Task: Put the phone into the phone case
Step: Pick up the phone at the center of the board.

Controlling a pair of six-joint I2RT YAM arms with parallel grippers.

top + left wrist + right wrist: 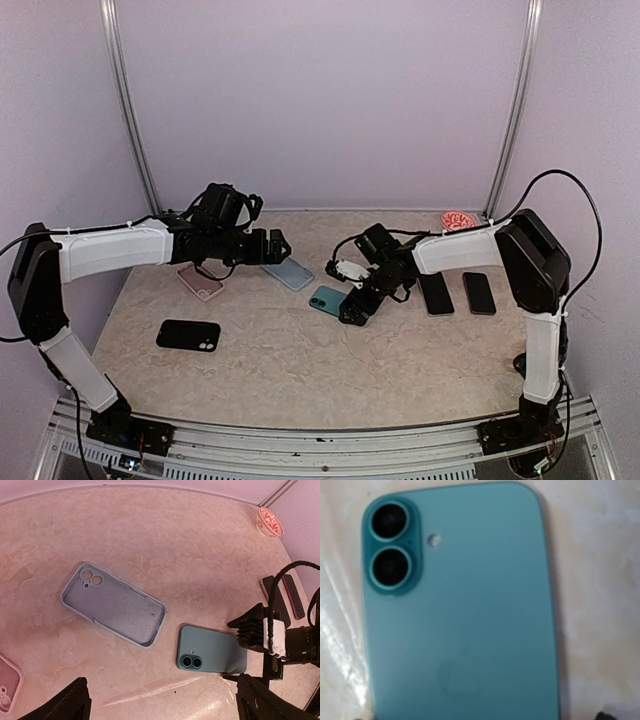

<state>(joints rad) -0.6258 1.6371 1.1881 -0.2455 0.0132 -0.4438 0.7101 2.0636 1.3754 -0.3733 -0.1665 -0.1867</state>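
The teal phone [325,298] lies near the middle of the marbled worktop [300,380]. The right tool [344,291] hangs low over its right end, fingers spread. Just behind and to the left lies the pale blue case [290,272], with the left tool [279,247] hovering at its far-left corner. A pink case [200,282] sits partly under the left arm. A black slab [188,335] (phone or case, too small to tell) lies well apart at front left. Two dark phones [436,293] lie side by side at the right.
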